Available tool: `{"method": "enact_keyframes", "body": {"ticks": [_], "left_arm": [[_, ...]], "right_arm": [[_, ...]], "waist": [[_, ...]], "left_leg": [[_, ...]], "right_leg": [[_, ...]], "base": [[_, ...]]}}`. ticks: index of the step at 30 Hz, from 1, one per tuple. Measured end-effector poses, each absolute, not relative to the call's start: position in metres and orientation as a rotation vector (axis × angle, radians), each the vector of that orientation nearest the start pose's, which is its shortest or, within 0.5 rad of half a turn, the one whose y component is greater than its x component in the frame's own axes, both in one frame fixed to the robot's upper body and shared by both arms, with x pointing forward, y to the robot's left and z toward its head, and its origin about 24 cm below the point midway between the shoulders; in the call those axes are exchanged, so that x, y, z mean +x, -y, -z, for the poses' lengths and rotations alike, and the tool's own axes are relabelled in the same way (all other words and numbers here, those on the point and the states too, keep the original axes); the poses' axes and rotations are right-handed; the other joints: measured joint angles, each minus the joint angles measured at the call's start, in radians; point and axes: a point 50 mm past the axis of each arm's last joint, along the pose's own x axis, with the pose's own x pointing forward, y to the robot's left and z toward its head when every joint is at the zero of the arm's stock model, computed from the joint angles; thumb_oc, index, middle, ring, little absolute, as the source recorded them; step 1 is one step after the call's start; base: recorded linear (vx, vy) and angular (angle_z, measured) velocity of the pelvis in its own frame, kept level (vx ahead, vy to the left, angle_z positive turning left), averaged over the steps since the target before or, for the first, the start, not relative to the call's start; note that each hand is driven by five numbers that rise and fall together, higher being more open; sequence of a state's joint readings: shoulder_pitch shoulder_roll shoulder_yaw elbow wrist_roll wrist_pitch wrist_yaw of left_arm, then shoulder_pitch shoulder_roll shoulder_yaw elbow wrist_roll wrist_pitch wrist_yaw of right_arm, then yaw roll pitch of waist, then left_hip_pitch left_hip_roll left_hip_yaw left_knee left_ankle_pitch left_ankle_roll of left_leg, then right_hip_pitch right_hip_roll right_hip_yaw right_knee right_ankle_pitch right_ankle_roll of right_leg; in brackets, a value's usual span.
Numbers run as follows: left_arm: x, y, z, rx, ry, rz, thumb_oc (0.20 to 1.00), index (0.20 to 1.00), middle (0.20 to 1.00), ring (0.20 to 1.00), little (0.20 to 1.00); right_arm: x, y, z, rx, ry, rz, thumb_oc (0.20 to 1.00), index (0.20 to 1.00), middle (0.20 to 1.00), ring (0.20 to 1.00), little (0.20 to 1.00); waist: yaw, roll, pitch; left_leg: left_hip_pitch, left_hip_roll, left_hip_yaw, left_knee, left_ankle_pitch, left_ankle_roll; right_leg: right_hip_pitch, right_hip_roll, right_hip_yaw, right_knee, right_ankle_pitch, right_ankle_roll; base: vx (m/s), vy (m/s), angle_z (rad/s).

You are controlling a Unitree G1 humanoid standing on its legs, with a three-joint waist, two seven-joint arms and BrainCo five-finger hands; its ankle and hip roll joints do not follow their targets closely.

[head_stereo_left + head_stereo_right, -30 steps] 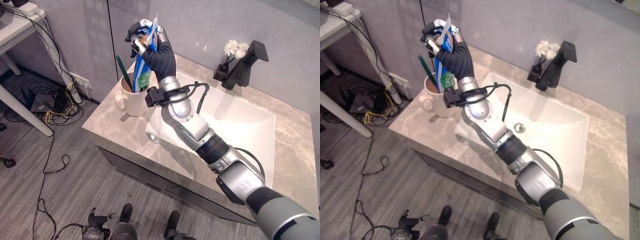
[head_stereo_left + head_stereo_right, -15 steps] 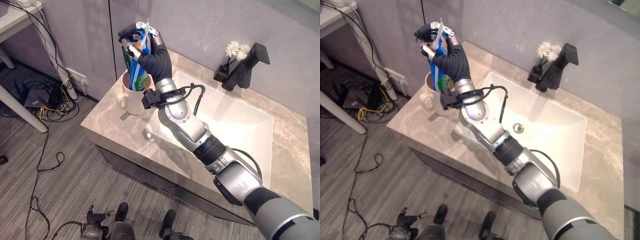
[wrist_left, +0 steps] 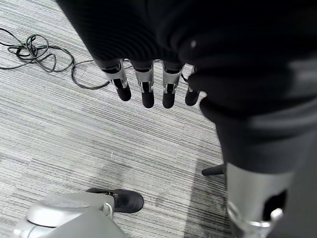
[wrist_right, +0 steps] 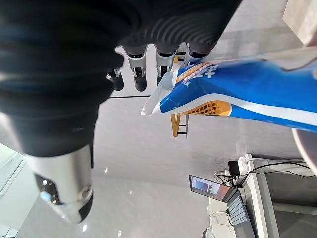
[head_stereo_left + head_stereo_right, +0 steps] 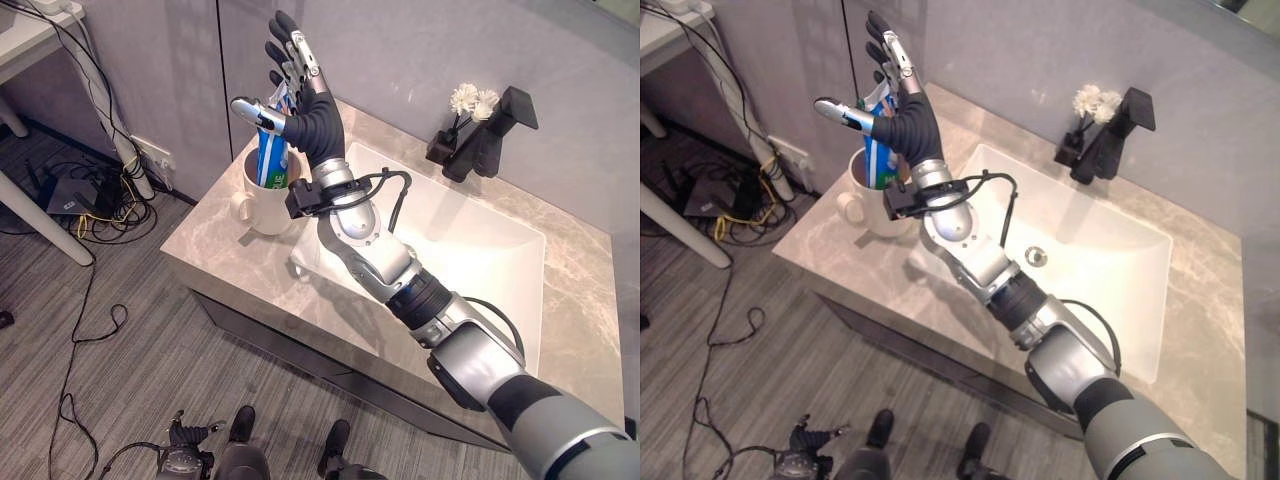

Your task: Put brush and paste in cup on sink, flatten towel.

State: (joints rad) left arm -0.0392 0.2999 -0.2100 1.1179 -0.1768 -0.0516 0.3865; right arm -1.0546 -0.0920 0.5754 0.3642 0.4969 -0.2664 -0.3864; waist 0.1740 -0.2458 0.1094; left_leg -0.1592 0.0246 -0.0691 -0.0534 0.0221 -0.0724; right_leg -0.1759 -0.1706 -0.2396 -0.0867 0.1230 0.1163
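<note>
The right hand (image 5: 305, 110) stands above the cup (image 5: 262, 195) with its fingers (image 5: 288, 45) spread nearly level toward the wall and the thumb stretched out to the side, released and holding nothing. Just below the fingers and against the palm side, the toothpaste tube (image 5: 272, 150) stands upright inside the cup, its crimped top end rising past the rim; in the right wrist view the tube (image 4: 247, 94) lies just beside the fingertips without being gripped. The wide spread looks like a deliberate letting-go, so that the tube can settle in the cup without being dragged back out. The cup sits on the marble desk (image 5: 220, 255) beside the sink basin (image 5: 470, 250), below and on the thumb side of the fingers. Whether the brush is in the cup cannot be told from here. The left hand (image 3: 148, 74) hangs low over the floor, its fingers relaxed and loose, idle.
</note>
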Motion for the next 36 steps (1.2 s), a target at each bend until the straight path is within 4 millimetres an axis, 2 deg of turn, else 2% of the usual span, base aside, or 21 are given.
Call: {"method": "enact_keyframes", "body": {"ticks": [11, 13, 18, 21, 24, 28, 29, 31, 32, 34, 36], "left_arm": [[0.131, -0.260, 0.136, 0.433, -0.983, -0.417, 1.000, 1.000, 1.000, 1.000, 1.000], [0.134, -0.260, 0.135, 0.456, -0.974, -0.401, 1.000, 1.000, 1.000, 1.000, 1.000], [0.135, -0.260, 0.135, 0.462, -0.975, -0.397, 1.000, 1.000, 1.000, 1.000, 1.000], [0.132, -0.260, 0.136, 0.480, -0.984, -0.386, 1.000, 1.000, 1.000, 1.000, 1.000], [0.131, -0.260, 0.136, 0.490, -0.986, -0.376, 1.000, 1.000, 1.000, 1.000, 1.000], [0.121, -0.263, 0.139, 0.488, -1.017, -0.376, 1.000, 1.000, 1.000, 1.000, 1.000], [0.120, -0.262, 0.140, 0.498, -1.020, -0.365, 1.000, 1.000, 1.000, 1.000, 1.000], [0.115, -0.259, 0.143, 0.495, -1.042, -0.352, 1.000, 1.000, 1.000, 1.000, 1.000], [0.115, -0.259, 0.143, 0.495, -1.043, -0.351, 1.000, 1.000, 1.000, 1.000, 1.000], [0.107, -0.255, 0.147, 0.501, -1.069, -0.313, 1.000, 1.000, 1.000, 1.000, 1.000], [0.106, -0.250, 0.149, 0.495, -1.076, -0.290, 1.000, 1.000, 1.000, 1.000, 1.000]], "right_arm": [[0.324, -0.014, -0.272, 0.185, 0.715, -0.435, 1.000, 1.000, 1.000, 1.000, 1.000], [0.315, -0.010, -0.285, 0.161, 0.800, -0.442, 1.000, 1.000, 1.000, 1.000, 1.000], [0.309, -0.007, -0.292, 0.147, 0.858, -0.422, 1.000, 1.000, 1.000, 1.000, 1.000], [0.302, -0.006, -0.299, 0.140, 0.912, -0.418, 1.000, 1.000, 1.000, 1.000, 1.000], [0.294, 0.014, -0.312, 0.092, 1.022, -0.371, 1.000, 1.000, 1.000, 1.000, 1.000], [0.294, 0.060, -0.308, 0.018, 1.078, -0.239, 1.000, 1.000, 1.000, 1.000, 1.000], [0.295, 0.082, -0.302, -0.022, 1.078, -0.174, 1.000, 1.000, 1.000, 1.000, 1.000], [0.293, 0.099, -0.295, -0.046, 1.072, -0.125, 1.000, 1.000, 1.000, 1.000, 1.000], [0.293, 0.099, -0.294, -0.047, 1.072, -0.124, 1.000, 1.000, 1.000, 1.000, 1.000], [0.287, 0.137, -0.274, -0.125, 1.049, -0.004, 1.000, 1.000, 1.000, 1.000, 1.000], [0.285, 0.166, -0.259, -0.166, 1.001, 0.108, 1.000, 1.000, 1.000, 1.000, 1.000]], "waist": [[0.001, 0.000, -0.001], [0.001, 0.007, 0.002], [-0.004, 0.024, 0.001], [-0.024, 0.038, -0.005], [-0.035, 0.049, -0.011], [-0.083, 0.063, -0.026], [-0.096, 0.078, -0.033], [-0.117, 0.102, -0.046], [-0.118, 0.103, -0.046], [-0.139, 0.123, -0.060], [-0.167, 0.139, -0.061]], "left_leg": [[0.013, 0.001, 0.019, 0.000, 0.000, 0.000], [0.020, 0.001, 0.030, 0.000, 0.000, 0.000], [0.035, 0.003, 0.054, 0.002, 0.000, 0.000], [0.037, 0.005, 0.060, 0.004, 0.000, 0.000], [0.055, 0.014, 0.086, 0.001, 0.000, 0.000], [0.071, 0.017, 0.111, -0.005, 0.000, 0.000], [0.074, 0.017, 0.119, -0.008, 0.000, 0.000], [0.093, 0.022, 0.134, -0.023, 0.002, -0.001], [0.094, 0.022, 0.134, -0.023, 0.002, -0.001], [0.111, 0.029, 0.156, -0.034, 0.002, -0.002], [0.120, 0.030, 0.163, -0.036, 0.002, -0.002]], "right_leg": [[0.001, -0.001, 0.019, 0.000, 0.006, -0.001], [0.002, -0.002, 0.033, 0.000, 0.012, 0.000], [0.004, 0.000, 0.057, 0.000, 0.020, -0.002], [0.004, 0.003, 0.064, 0.000, 0.025, -0.005], [0.004, 0.015, 0.092, 0.000, 0.031, -0.010], [0.004, 0.019, 0.115, 0.000, 0.037, -0.010], [0.004, 0.020, 0.123, 0.000, 0.039, -0.010], [0.004, 0.029, 0.138, 0.000, 0.040, -0.010], [0.004, 0.030, 0.139, 0.000, 0.040, -0.010], [0.006, 0.035, 0.155, 0.000, 0.041, -0.010], [0.009, 0.036, 0.162, 0.000, 0.041, -0.010]], "base": [[-0.01, 0.000, -0.05], [-0.03, -0.002, -0.15], [-0.02, -0.022, -0.14], [-0.02, -0.023, -0.09], [-0.05, -0.035, -0.21], [-0.02, -0.025, -0.20], [-0.01, -0.011, -0.25], [-0.02, -0.015, -0.20], [-0.01, -0.017, -0.27], [0.00, -0.006, -0.23], [0.02, -0.014, -0.09]]}}
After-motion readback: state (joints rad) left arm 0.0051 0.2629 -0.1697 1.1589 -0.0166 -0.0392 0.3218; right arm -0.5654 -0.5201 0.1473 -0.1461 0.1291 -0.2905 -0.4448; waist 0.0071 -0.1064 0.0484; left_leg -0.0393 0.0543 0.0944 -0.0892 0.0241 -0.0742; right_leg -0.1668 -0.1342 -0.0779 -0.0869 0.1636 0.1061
